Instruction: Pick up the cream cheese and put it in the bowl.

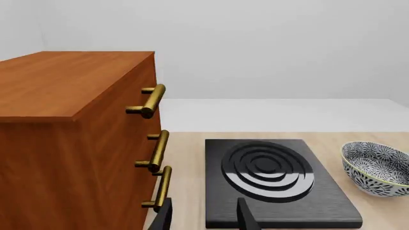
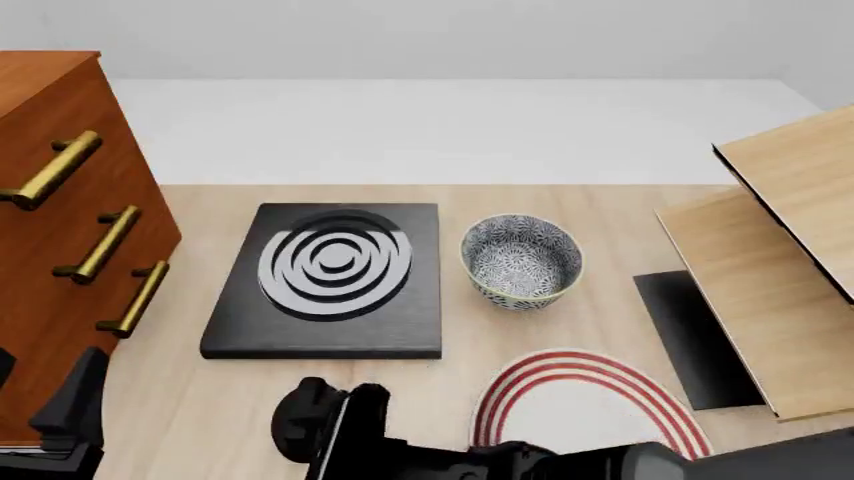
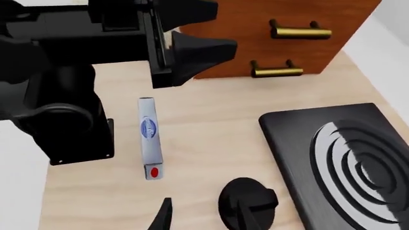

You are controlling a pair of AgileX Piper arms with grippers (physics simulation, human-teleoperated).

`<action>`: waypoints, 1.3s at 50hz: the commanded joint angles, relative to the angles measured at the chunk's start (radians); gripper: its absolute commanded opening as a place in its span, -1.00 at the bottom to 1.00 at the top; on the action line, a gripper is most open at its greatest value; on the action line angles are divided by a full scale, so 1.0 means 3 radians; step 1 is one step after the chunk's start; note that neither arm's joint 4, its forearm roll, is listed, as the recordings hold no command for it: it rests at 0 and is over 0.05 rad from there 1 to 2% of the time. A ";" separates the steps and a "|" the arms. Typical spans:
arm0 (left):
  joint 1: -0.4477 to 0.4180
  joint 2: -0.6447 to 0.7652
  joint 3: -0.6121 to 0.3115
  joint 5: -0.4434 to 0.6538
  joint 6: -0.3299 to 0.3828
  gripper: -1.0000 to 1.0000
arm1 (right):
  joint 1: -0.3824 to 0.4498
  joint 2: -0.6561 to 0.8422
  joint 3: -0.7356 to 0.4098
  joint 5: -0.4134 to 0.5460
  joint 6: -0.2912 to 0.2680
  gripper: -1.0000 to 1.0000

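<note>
The cream cheese (image 3: 149, 139) shows only in the right wrist view, a narrow pale box with a blue oval logo and a red mark on its near end, lying on the wooden table. My right gripper (image 3: 204, 216) is open a short way from it, touching nothing. In the front view the right gripper (image 2: 310, 420) is low, near the table's front edge. The speckled blue-and-white bowl (image 2: 521, 260) stands right of the stove plate and holds nothing; the bowl (image 1: 377, 167) also shows in the left wrist view. My left gripper (image 1: 204, 218) is open, holding nothing, left of the stove plate, by the cabinet.
A black stove plate (image 2: 331, 280) lies mid-table. A brown cabinet (image 2: 54, 260) with brass handles stands at the left. A red-ringed white plate (image 2: 587, 400) is at the front, wooden boards (image 2: 774, 280) at the right. The left arm (image 3: 64, 96) rises beside the box.
</note>
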 commanded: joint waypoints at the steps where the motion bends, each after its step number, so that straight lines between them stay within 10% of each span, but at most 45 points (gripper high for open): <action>1: 0.0000 0.0000 0.0000 0.0000 0.0000 1.00 | 0.0196 0.0443 -0.0365 0.0011 0.0082 1.00; 65: 0.0000 0.0000 0.0000 0.0000 0.0000 1.00 | 0.0460 0.1298 -0.1067 -0.0008 0.0339 1.00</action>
